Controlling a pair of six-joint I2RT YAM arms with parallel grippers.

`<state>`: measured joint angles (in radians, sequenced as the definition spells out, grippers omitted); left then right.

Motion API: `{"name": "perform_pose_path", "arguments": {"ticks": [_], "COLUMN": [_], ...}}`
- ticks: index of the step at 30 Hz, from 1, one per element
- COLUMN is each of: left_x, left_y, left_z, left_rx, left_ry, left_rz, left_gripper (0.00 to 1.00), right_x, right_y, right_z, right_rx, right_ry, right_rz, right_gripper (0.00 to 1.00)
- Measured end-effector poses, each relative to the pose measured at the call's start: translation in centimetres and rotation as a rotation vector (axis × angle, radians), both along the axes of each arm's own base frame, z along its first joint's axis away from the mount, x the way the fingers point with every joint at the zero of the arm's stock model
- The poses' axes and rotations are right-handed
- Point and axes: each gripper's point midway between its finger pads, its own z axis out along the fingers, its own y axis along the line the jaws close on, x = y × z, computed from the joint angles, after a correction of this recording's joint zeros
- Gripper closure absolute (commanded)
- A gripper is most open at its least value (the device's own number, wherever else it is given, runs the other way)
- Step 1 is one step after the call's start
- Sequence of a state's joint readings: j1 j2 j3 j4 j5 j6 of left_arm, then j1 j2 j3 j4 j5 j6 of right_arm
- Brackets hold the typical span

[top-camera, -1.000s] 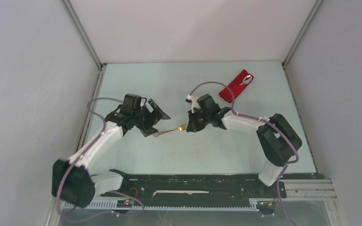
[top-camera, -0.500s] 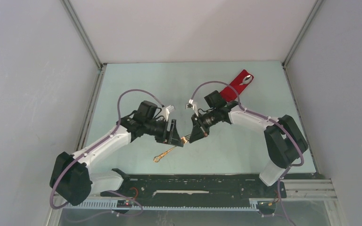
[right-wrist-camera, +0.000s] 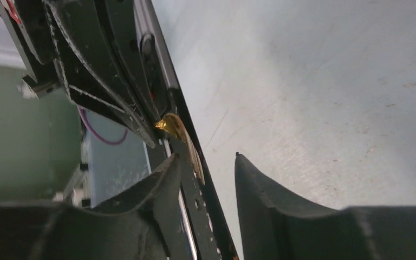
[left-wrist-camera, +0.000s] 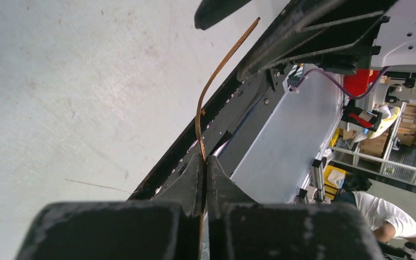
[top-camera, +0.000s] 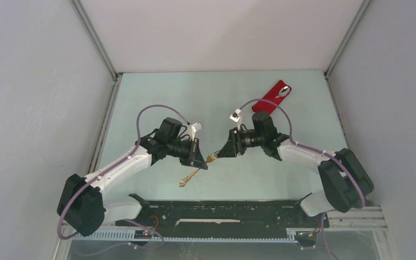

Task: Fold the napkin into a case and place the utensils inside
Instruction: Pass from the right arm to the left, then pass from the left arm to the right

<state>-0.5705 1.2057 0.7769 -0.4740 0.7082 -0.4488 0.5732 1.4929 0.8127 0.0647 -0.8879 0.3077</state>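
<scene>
Left gripper point(top-camera: 200, 162) is clamped shut and right gripper point(top-camera: 228, 152) stands with jaws parted, both well to the near-left of the case point(top-camera: 268, 99). Between them hangs the fork point(top-camera: 193, 174), pinched by its handle in the left. Judged best: right backs off straight, clear of the tines, without nudging it.

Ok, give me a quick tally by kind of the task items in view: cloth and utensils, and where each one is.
red napkin case: 1, lying at the far right of the table
gold-brown fork: 1, clamped in the left gripper, tines toward the open right gripper
other utensil: 1, its tip showing at the case's far end
Total: 3
</scene>
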Motion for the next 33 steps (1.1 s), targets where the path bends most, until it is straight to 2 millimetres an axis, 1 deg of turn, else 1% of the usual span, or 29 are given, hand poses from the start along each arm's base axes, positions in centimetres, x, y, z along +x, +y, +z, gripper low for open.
{"name": "perform_pose_path", "arguments": {"ticks": [3,5,7,9,12,14,15,19,22,26,29,33], "left_x": [0.3,0.5,0.7,1.0,1.1,1.2,1.2,1.2,1.4,2.1,2.4,2.5], "left_y": [-0.4,-0.6,-0.8,-1.1,-1.3,-1.4,-1.4,-1.5,-1.7,-1.8,-1.9,-2.0], "left_z": [0.4,0.8,1.2,1.7,1.9,1.9,1.8,1.3,1.3,2.1,2.6,3.2], "left_rx": [-0.032,-0.051,-0.07,-0.089,-0.109,-0.121,-0.127,-0.143,-0.158,-0.191,-0.213,-0.232], "left_ry": [-0.002,-0.006,-0.011,-0.017,-0.017,-0.016,-0.012,0.012,0.024,0.019,0.01,0.004], "left_rz": [0.028,0.044,0.056,0.07,0.083,0.093,0.1,0.125,0.144,0.171,0.179,0.181], "left_gripper": [1.0,1.0,1.0,1.0,1.0,1.0,1.0,1.0,1.0,1.0,1.0,1.0], "right_x": [0.6,0.8,1.0,1.1,1.5,1.7,1.8,1.8,1.7,1.5,1.5,1.8], "right_y": [0.0,0.5,1.0,1.2,1.3,1.4,1.4,1.1,0.9,0.7,0.7,0.8], "right_z": [0.6,0.9,1.2,1.7,2.8,3.4,3.6,3.6,3.3,3.2,3.5,3.9], "right_rx": [0.094,0.154,0.207,0.253,0.301,0.325,0.336,0.352,0.355,0.355,0.365,0.385], "right_ry": [0.057,0.101,0.131,0.147,0.134,0.12,0.113,0.11,0.111,0.117,0.112,0.099], "right_rz": [-0.11,-0.147,-0.168,-0.184,-0.203,-0.213,-0.22,-0.243,-0.256,-0.262,-0.263,-0.268], "right_gripper": [0.49,0.54,0.62,0.65,0.64,0.59,0.58,0.57,0.58,0.66,0.75,0.83]}}
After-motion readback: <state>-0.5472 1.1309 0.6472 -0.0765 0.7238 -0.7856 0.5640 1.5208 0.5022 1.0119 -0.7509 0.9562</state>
